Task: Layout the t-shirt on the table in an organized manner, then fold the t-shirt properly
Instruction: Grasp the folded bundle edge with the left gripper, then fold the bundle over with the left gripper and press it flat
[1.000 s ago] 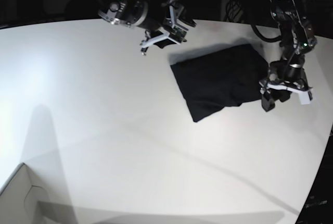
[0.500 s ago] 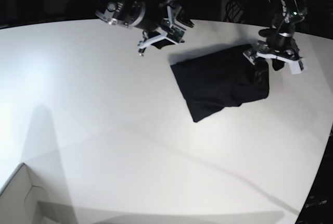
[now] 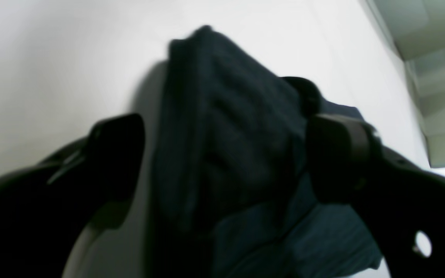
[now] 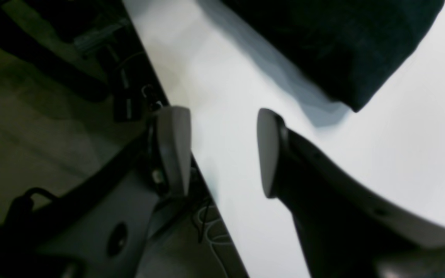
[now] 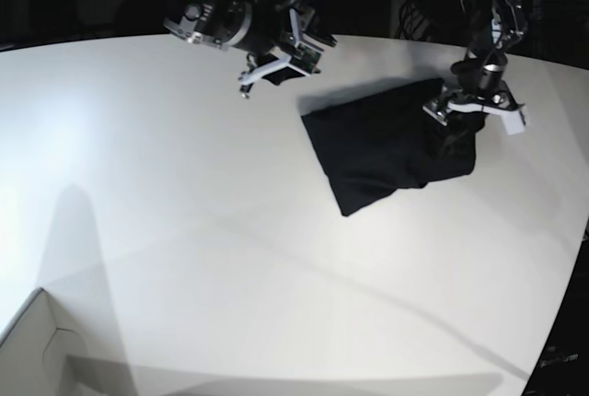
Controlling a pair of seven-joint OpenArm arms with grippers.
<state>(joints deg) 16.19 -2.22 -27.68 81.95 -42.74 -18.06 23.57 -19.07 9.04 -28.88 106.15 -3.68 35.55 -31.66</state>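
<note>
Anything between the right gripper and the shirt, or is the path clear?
Nothing visible. The right gripper hangs open by the table's far edge; only bare white tabletop separates it from the t-shirt, which lies folded.

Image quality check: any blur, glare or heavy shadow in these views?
Left wrist: the t-shirt and black jaws are soft, out of focus. Right wrist: jaws blurred; the shirt casts a grey shadow on the table. Base: sharp, glare at left, long shadows across the front.
</note>
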